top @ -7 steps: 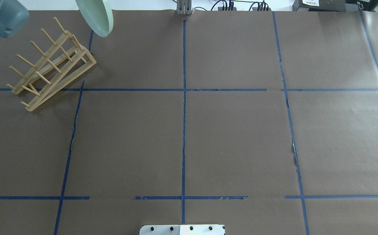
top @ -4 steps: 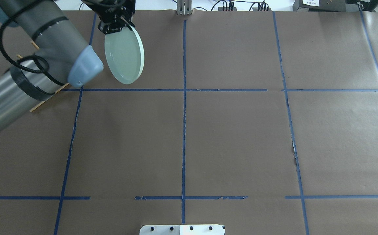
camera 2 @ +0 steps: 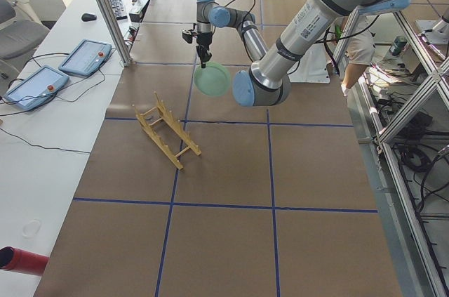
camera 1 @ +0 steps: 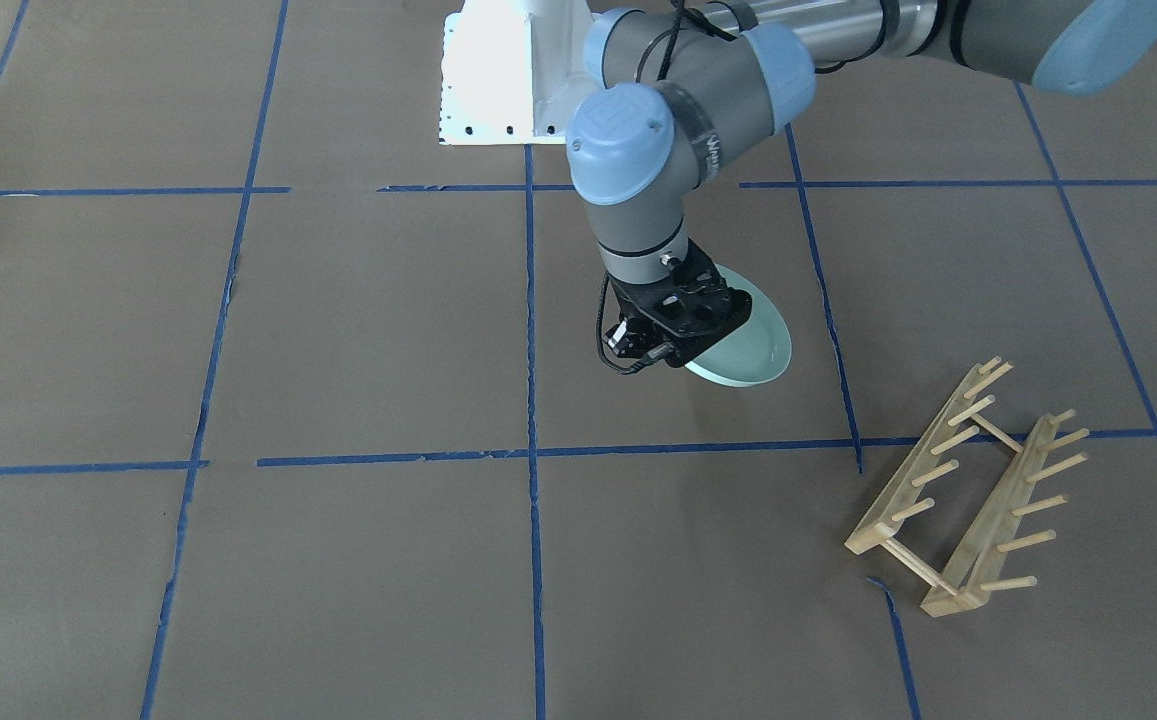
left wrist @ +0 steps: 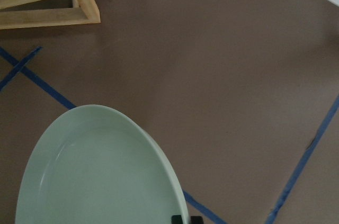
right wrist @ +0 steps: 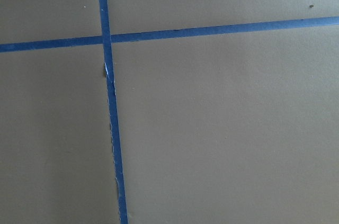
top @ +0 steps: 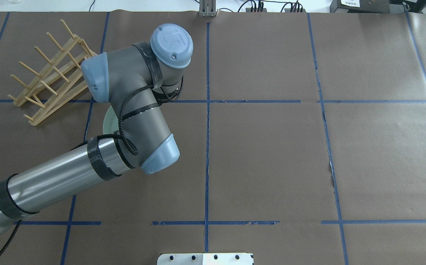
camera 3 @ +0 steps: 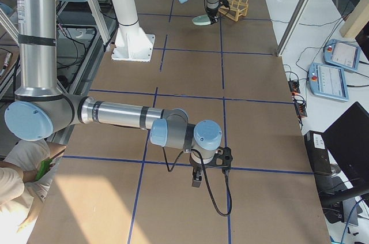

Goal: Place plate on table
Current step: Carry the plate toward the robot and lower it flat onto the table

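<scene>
The round, pale mint-green plate (camera 1: pixel 753 350), smooth and glossy with a low raised rim and faint rings inside, hangs tilted over the brown-paper table (camera 1: pixel 338 330). It is held in the square next to the rack; whether its lower edge touches the paper cannot be told. The black left gripper (camera 1: pixel 688 335) pinches the plate's rim from above, fingers closed on it. The round blue plastic cap (top: pixel 171 38) on the grey wrist joint above bears an embossed "UR" mark. Blue tape lines, torn in places, cross the matte paper. The light wooden peg rack (camera 1: pixel 958 500), two slatted rails with round dowels, lies well apart from the plate. The right gripper (camera 3: pixel 196 177) hangs low over the table's far end; I cannot tell how its fingers are set.
</scene>
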`<state>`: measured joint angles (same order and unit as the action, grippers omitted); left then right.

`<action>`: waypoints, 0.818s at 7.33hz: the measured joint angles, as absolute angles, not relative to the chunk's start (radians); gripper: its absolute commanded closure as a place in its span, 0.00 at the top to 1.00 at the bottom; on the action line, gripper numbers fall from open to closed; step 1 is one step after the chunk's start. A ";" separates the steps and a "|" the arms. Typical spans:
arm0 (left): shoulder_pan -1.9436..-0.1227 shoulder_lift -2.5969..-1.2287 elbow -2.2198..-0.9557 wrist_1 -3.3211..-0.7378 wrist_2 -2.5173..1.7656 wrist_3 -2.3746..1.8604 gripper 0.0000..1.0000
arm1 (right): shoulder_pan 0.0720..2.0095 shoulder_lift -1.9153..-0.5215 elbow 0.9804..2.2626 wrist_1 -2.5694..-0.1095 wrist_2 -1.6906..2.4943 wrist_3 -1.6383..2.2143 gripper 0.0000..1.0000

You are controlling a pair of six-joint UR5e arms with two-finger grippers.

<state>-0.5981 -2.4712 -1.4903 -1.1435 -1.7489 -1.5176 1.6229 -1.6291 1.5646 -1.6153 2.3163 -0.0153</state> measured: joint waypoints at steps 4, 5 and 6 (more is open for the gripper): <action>-0.514 -2.466 -1.441 -1.150 -1.682 -1.498 1.00 | 1.623 -1.629 1.565 -1.615 2.316 -0.015 1.00; -0.514 -2.435 -1.488 -1.196 -1.676 -1.487 1.00 | 1.623 -1.629 1.565 -1.615 2.316 -0.015 1.00; -0.529 -2.394 -1.576 -1.235 -1.674 -1.440 1.00 | 1.623 -1.629 1.565 -1.615 2.316 -0.015 1.00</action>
<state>-0.5289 -2.3940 -1.5765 -1.2347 -1.6745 -1.4398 1.6230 -1.6291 1.5646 -1.6153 2.3163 -0.0153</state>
